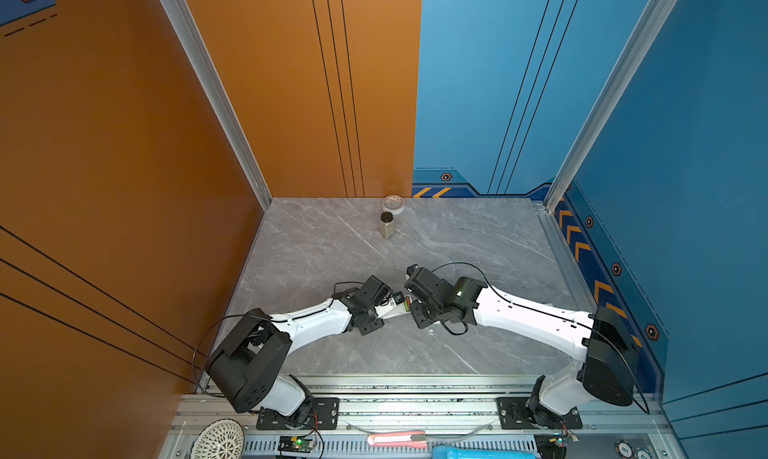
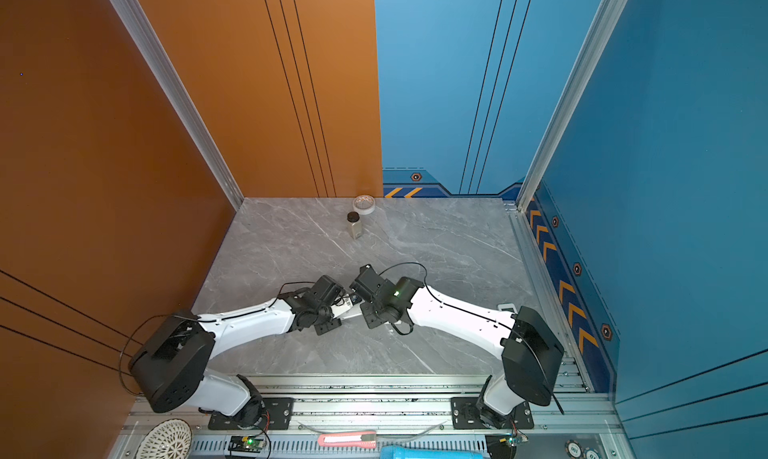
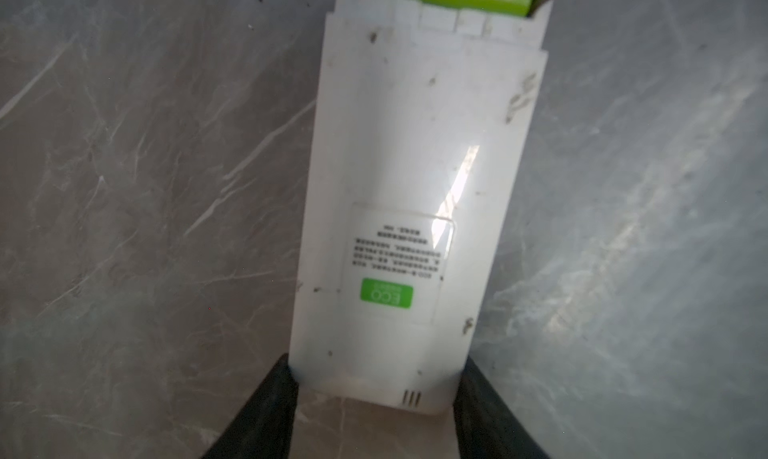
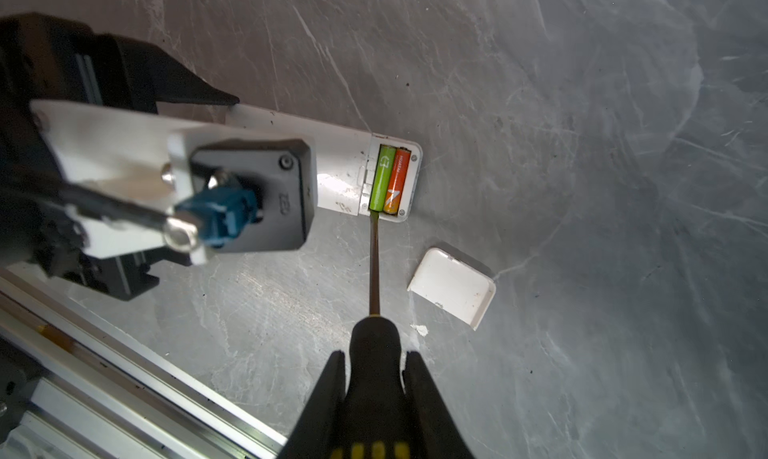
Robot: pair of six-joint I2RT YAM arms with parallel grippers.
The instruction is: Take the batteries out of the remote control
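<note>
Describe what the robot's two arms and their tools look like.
The left arm and right arm have glossy white shells, black joints and bulky black housings. A thin black cable loops along each. A small green light glows on the right wrist. The left tool and right tool each have two black, tapering fingers.

Two claws are working: left claw [image 3: 376, 357], right claw [image 4: 374, 355]. One green battery [image 4: 383, 177] and one orange battery [image 4: 397, 180] are sitting in one remote [image 4: 340, 153] ahead of the right claw. One screwdriver [image 4: 374, 266] is sticking out from that claw, one loose cover [image 4: 453, 287] lying beside. One bottle [image 1: 387, 225] and one tape roll [image 1: 393, 204] are standing well beyond both.
</note>
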